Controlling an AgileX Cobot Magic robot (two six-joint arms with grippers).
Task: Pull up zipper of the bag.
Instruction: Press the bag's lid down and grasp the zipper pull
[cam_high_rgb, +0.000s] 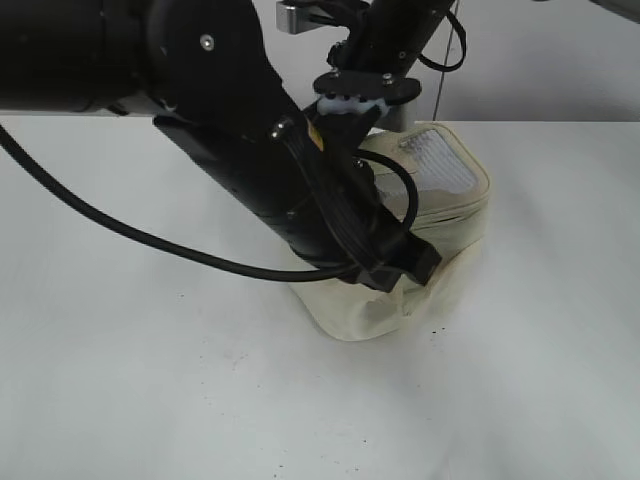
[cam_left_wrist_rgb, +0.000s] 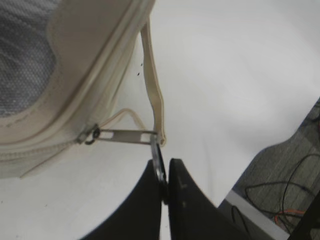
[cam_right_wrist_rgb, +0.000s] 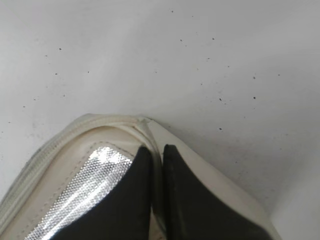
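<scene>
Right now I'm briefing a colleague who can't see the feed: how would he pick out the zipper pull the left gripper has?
Start at the cream bag with the grey top panel, on the white table. Follow the zipper along its rim to the slider; a flat silver zipper pull sticks out from it. Its wire ring sits pinched in the left gripper, beside a loose cream strap.

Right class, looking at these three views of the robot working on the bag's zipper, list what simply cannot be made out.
- Exterior view: the zipper pull is hidden behind the left gripper over the bag.
- Left wrist view: how far the zipper runs is cut off by the left edge.
- Right wrist view: what the left gripper pinches is out of view.
</scene>
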